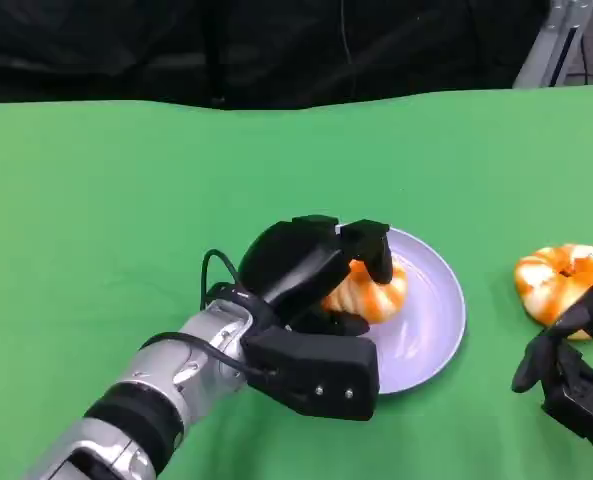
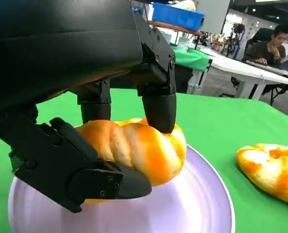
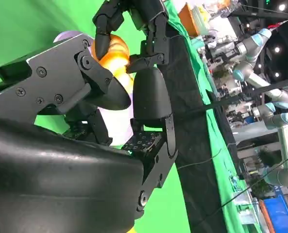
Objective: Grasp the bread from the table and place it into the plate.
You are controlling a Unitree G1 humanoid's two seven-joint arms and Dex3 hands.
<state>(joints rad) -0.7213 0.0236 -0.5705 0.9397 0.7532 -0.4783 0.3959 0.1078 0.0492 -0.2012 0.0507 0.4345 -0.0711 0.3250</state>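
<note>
Fingers of our left hand (image 1: 316,300) wrap the bread (image 1: 374,290) from above while the thumb closes on it from below, so the loaf is firmly gripped and sits over the lilac plate (image 1: 438,322); in the left wrist view the bread (image 2: 134,148) looks to be resting on, or just above, the plate (image 2: 202,204) (we cannot tell for certain whether it touches). We judge the step in hand to be the release, and doing it well means letting the loaf settle onto the plate before we spread the fingers, then opening them evenly so no fingertip (image 2: 159,112) drags the soft crust sideways. The bread lies toward the plate's near left part, so we should lift the hand straight up rather than sweep across the rim. Our right hand (image 1: 571,375) hovers above the green table (image 1: 126,200) with nothing in it, its fingers loosely curled but apart, just beside a second bread (image 1: 564,280) that lies on the cloth well apart from the plate; we should leave it quiet until the left hand is free.
</note>
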